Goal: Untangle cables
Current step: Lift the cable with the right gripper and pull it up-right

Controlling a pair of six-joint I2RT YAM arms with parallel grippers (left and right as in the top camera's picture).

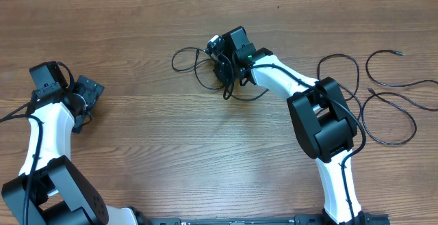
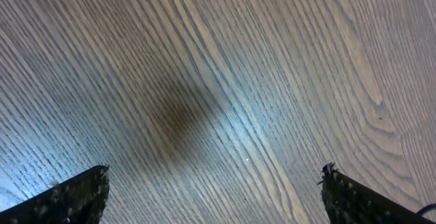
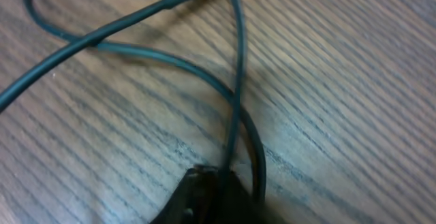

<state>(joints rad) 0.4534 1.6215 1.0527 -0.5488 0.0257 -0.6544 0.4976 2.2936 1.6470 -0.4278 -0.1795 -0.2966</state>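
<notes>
The fingers [image 3: 204,200] of the right gripper [image 3: 216,178] are pressed together at the bottom of the right wrist view, pinching 1 thin black strand of the tangled cables [image 3: 235,94]. That strand runs straight up from the tips. A 2nd strand curves past just to the right of them, and a 3rd, with a thicker sleeved section near the top edge, crosses higher up. All of them lie on the wooden table [image 3: 354,81].

From overhead, the right gripper [image 1: 222,71] points down into the tangled cables [image 1: 195,61], which sit near the middle of the table [image 1: 137,20], a little toward its far edge. Loops spread out to the left of the gripper, and 1 loop bulges out on the near side below the wrist. The right arm [image 1: 321,115] reaches in from the near right.

Beyond that arm, well apart from the tangle, the loose cables [image 1: 400,86] lie as separate open loops near the right edge, 1 with a small plug end showing.

The fingers [image 2: 78,197] of the left gripper [image 2: 214,171] stand spread wide over bare wood, nothing between them. Overhead, the left gripper [image 1: 87,95] sits at the left side of the table, far from every cable.
</notes>
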